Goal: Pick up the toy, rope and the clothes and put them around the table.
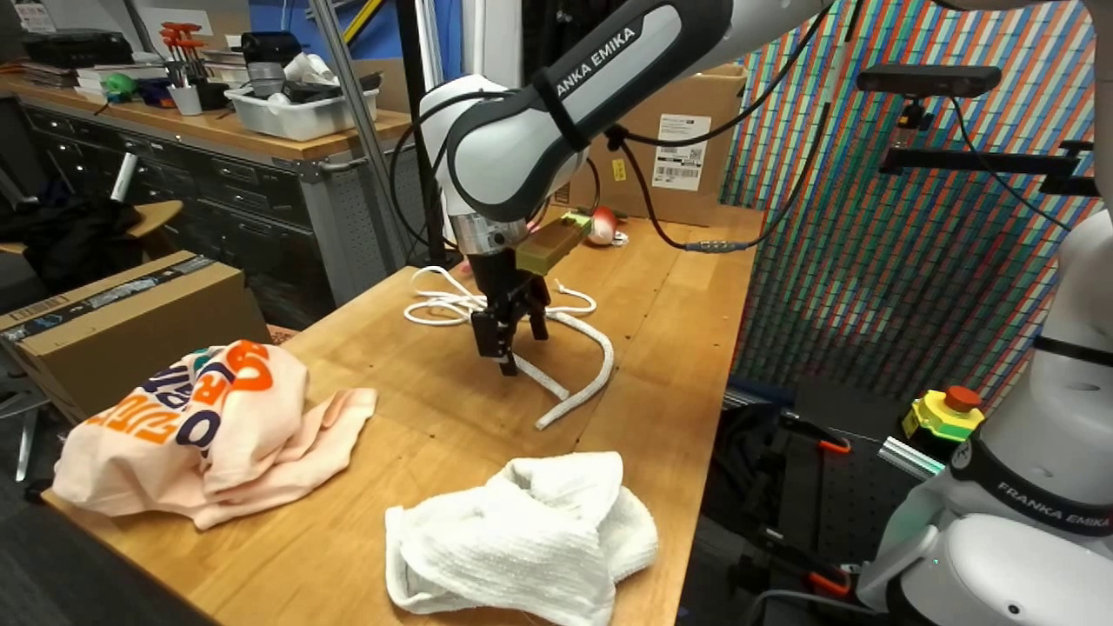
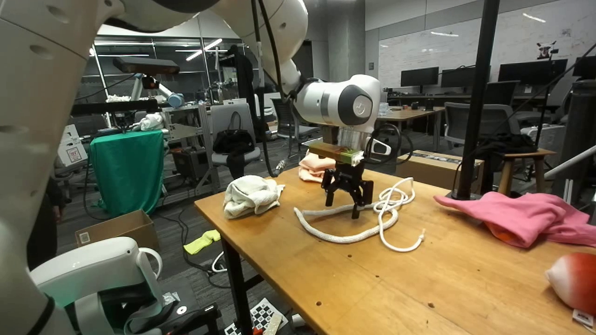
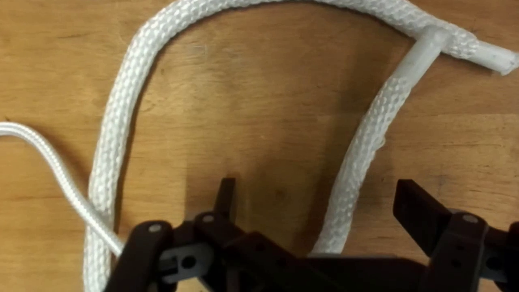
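Observation:
My gripper [image 3: 315,184] points down just over the wooden table [image 1: 674,348], jaws spread wide. In the wrist view one strand of the white rope [image 3: 367,140] runs between the fingers, not gripped. The rest of the rope [image 2: 347,239] curves and tangles on the tabletop. A crumpled off-white cloth [image 1: 522,535] lies near one end, beside the cream cloth with orange and black print [image 1: 209,426], which hangs over the edge. The pink cloth [image 2: 526,216] rests by the black pole; in an exterior view the arm mostly hides it. The orange-red and pale toy [image 2: 575,281] sits on the tabletop, toward the far end.
A black pole [image 2: 475,116] rises at the table's edge. A large cardboard box [image 1: 696,156] stands behind the toy; another box [image 1: 139,322] sits beside the table near the printed cloth. A cluttered workbench [image 1: 383,130] is farther back.

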Controlling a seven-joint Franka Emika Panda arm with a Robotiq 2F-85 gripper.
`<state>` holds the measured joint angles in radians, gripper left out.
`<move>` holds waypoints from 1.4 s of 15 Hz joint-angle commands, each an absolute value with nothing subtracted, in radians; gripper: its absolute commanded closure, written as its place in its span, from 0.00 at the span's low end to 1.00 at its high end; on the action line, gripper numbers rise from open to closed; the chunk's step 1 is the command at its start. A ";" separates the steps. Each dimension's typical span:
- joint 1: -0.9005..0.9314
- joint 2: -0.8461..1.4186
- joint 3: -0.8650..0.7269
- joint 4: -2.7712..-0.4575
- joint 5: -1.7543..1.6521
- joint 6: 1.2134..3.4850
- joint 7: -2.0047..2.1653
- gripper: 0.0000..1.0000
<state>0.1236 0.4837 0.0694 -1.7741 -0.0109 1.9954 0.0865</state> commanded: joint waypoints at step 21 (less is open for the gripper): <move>0.103 0.422 0.043 -1.829 -0.031 1.900 0.083 0.90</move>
